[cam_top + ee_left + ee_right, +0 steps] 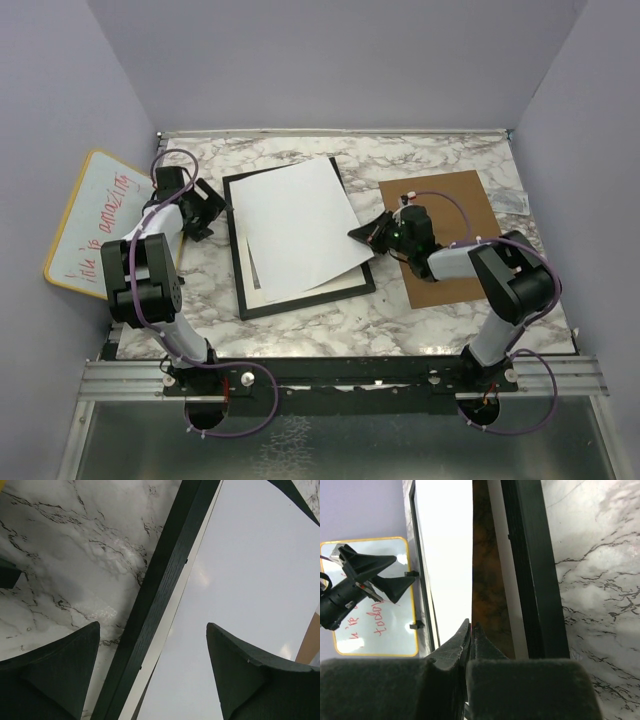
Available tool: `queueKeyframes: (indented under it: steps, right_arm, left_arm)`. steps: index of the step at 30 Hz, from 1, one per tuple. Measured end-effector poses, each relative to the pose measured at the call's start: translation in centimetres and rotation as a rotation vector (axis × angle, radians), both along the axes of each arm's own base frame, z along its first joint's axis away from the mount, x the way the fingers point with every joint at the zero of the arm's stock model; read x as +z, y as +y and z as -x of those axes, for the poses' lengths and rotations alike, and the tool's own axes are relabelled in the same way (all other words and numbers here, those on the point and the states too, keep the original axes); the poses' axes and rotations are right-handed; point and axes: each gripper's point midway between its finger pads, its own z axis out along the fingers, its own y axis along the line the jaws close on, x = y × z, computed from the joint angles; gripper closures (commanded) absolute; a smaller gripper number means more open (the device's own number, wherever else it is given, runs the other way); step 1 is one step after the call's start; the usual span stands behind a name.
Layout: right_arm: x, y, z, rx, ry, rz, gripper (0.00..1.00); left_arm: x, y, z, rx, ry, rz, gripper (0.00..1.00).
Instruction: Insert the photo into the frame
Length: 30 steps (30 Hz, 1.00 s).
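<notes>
Top view shows you the photo [300, 225], white back up, lying askew across the frame [238, 262] on the counter [420, 165]. Your right tool [470, 630] is closed on the photo's right edge, and that side sits lifted. Your left tool [152, 627] stands open astride the frame's left rail, with one finger above the photo.

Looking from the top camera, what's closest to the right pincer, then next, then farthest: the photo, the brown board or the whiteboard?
1. The photo, right at the right pincer tips.
2. The brown board, just beside it, under its arm.
3. The whiteboard, far away at the left edge.
</notes>
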Motion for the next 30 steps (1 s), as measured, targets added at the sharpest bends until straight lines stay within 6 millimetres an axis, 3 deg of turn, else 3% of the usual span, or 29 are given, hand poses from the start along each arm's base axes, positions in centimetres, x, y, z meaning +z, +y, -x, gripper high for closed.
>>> queueKeyframes:
  steps: [7, 15, 17, 22, 24, 27, 30]
  right_arm:
    - [-0.8, 1.3, 0.8, -0.009, 0.117, -0.077, 0.99]
    - [0.5, 3.8, 1.2, 0.017, 0.196, -0.151, 0.93]
    - [0.5, 4.1, 1.3, 0.022, 0.206, -0.151, 0.85]
    - [-0.3, 4.1, 1.9, 0.038, 0.231, -0.127, 0.5]
    - [-0.7, 4.1, 2.2, 0.062, 0.233, -0.087, 0.44]
    - [-0.4, 4.4, 1.8, 0.099, 0.204, -0.038, 0.44]
    - [0.1, 4.6, 1.3, 0.139, 0.154, 0.001, 0.54]
  left_arm:
    - [-0.8, -0.5, 0.1, -0.011, 0.011, -0.001, 0.14]
    - [-1.7, -0.4, 0.3, -0.01, 0.028, -0.006, 0.14]
    - [-1.8, -0.4, 0.3, -0.01, 0.028, -0.006, 0.14]
    - [-1.9, -0.3, 0.3, -0.012, 0.029, -0.008, 0.14]
    - [-1.9, -0.3, 0.3, -0.015, 0.03, -0.01, 0.14]
    - [-2.0, -0.3, 0.3, -0.019, 0.032, -0.012, 0.14]
    - [-2.1, -0.3, 0.4, -0.023, 0.031, -0.016, 0.14]
